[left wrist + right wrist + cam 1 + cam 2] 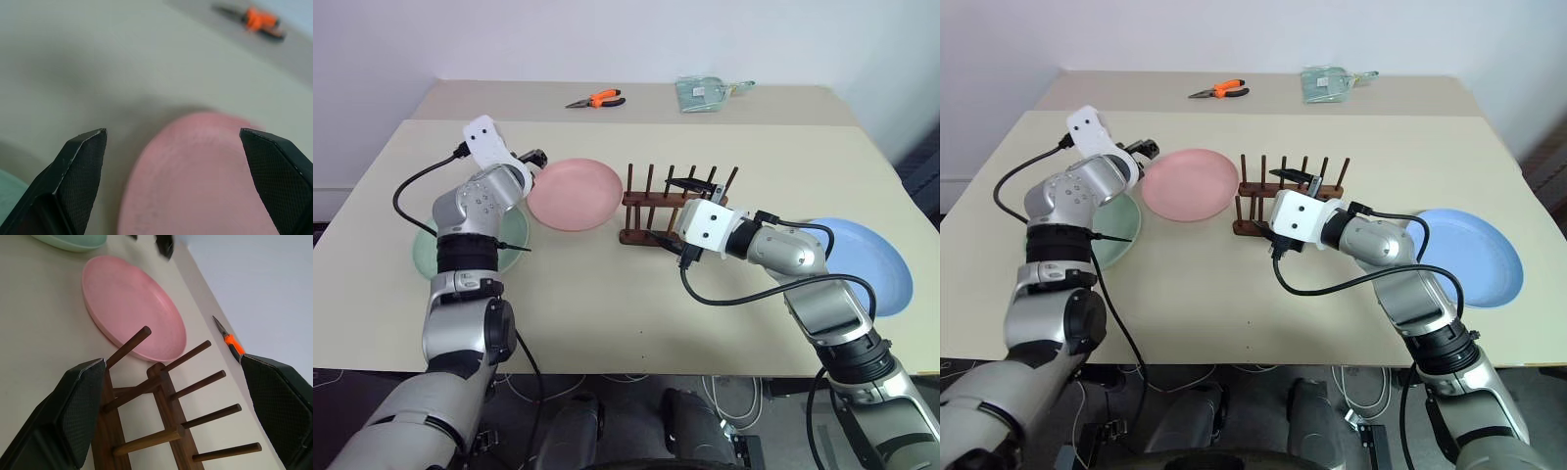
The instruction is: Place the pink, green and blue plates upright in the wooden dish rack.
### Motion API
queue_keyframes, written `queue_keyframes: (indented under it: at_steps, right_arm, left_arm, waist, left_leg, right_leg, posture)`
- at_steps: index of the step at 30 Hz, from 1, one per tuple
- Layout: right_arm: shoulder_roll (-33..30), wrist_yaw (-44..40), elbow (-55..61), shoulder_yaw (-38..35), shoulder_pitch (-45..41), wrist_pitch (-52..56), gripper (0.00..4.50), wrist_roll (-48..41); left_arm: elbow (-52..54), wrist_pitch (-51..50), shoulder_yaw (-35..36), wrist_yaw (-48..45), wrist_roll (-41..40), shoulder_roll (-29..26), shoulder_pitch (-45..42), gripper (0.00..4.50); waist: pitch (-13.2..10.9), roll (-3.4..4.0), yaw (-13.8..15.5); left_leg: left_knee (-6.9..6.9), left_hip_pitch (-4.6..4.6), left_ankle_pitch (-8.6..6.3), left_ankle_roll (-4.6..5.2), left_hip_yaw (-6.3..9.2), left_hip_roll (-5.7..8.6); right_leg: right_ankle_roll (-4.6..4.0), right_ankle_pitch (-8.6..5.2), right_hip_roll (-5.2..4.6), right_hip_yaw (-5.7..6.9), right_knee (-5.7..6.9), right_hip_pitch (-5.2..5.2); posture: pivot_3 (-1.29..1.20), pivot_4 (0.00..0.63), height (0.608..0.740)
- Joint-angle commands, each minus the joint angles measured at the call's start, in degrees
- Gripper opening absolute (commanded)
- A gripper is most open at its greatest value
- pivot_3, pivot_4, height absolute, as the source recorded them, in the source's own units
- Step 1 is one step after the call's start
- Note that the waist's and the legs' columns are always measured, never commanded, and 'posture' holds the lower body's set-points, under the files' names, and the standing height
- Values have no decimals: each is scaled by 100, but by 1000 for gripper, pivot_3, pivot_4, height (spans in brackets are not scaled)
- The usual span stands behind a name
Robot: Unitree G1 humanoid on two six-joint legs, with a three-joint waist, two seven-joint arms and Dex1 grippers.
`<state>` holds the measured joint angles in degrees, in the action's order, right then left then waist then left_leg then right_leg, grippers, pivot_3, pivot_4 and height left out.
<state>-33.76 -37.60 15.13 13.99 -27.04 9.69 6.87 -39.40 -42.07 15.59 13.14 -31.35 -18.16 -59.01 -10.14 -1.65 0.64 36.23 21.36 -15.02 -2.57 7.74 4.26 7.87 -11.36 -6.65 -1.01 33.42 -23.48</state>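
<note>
A: What is worrying you here?

B: The pink plate (575, 193) is lying flat on the tabletop (607, 313), touching or nearly touching the end of the wooden dish rack (671, 211). The left pincer (534, 160) is hovering spread wide at the plate's far-left rim. If it pinches too shallowly, I suspect the plate is going to slip, or get shoved into the light rack and knock it askew.

A: And the other arm?

B: The right pincer (171, 418) is also gaping wide, empty, straddling the rack's pegs. The green plate (1121, 230) is sitting under the left arm; the blue plate (867, 262) is lying well apart, beyond the right arm.
</note>
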Motion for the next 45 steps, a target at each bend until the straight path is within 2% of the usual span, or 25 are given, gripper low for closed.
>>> queue_keyframes:
  at_steps: [1,8,9,11,18,23,27,31,35,44,45]
  right_arm:
    - [39,84,89,-163,-24,-78,4500,58]
    - [41,120,172,-209,78,-31,4500,108]
    - [38,128,184,-215,92,-25,4500,114]
    - [39,138,197,-215,103,-17,4500,122]
    - [46,150,209,-223,109,-21,4500,148]
    - [58,140,190,-228,57,-45,4500,136]
    - [91,135,185,-247,-52,-55,4500,107]
    - [67,72,135,-220,-575,-177,4500,197]
    - [171,354,-222,40,-1209,-550,4500,783]
    - [141,1043,-1536,473,-1925,-1609,4500,2064]
    - [137,1075,-1608,483,-1929,-1670,4247,2133]
  left_arm:
    - [-890,226,-253,-356,589,-150,-456,4442]
    - [-2041,581,-332,-781,1178,-149,-783,4442]
    - [-2112,653,-286,-785,1205,-138,-796,4217]
    - [-2215,775,-145,-762,1205,-121,-814,3651]
    - [-2276,1055,374,-384,1155,-150,-832,24]
    - [-2243,1249,604,-111,1146,-241,-825,24]
    - [-1853,1755,704,-245,1124,-217,-847,24]
    - [315,2215,56,-973,1325,-6,-678,24]
    - [2083,1761,-244,-1071,1191,312,-459,24]
    - [4296,829,-1124,-1279,1268,866,228,24]
    - [4409,770,-1167,-1285,1277,888,279,4]
  waist:
    - [0,0,-7]
    - [0,0,-92]
    - [0,0,-105]
    - [0,0,-126]
    - [0,0,-115]
    - [0,0,-160]
    - [0,0,-154]
    - [-12,-8,-134]
    - [-12,-10,-118]
    - [-12,-6,-162]
    - [-12,-6,-160]
  left_leg:
    - [-1,0,0,0,0,0]
    - [-6,1,0,0,0,-2]
    - [-5,1,0,0,0,-2]
    - [-5,0,0,0,0,-2]
    - [-2,0,0,-1,4,-1]
    - [-5,-6,1,-2,2,-2]
    - [-5,-2,1,-3,2,-2]
    - [-3,12,3,-6,2,-2]
    - [-2,19,13,-23,1,0]
    - [-7,4,11,-18,-7,-2]
    - [-8,5,11,-19,-7,-3]
  right_leg:
    - [0,0,0,0,-1,-1]
    - [1,0,0,0,3,-7]
    - [2,0,0,0,3,-6]
    - [2,0,-2,0,3,-6]
    - [3,0,-3,1,5,-4]
    - [9,4,-3,1,9,-4]
    - [9,4,-3,0,14,-10]
    - [6,6,-3,-1,14,-22]
    - [8,9,-6,-2,6,-22]
    - [6,9,-2,-9,10,-19]
    - [6,9,-1,-10,12,-21]
  posture:
    - [0,150,740]
    - [0,150,740]
    - [0,150,740]
    - [0,150,740]
    - [0,150,740]
    - [0,150,740]
    - [0,150,740]
    - [0,150,740]
    - [0,150,740]
    - [0,150,740]
    - [0,150,740]
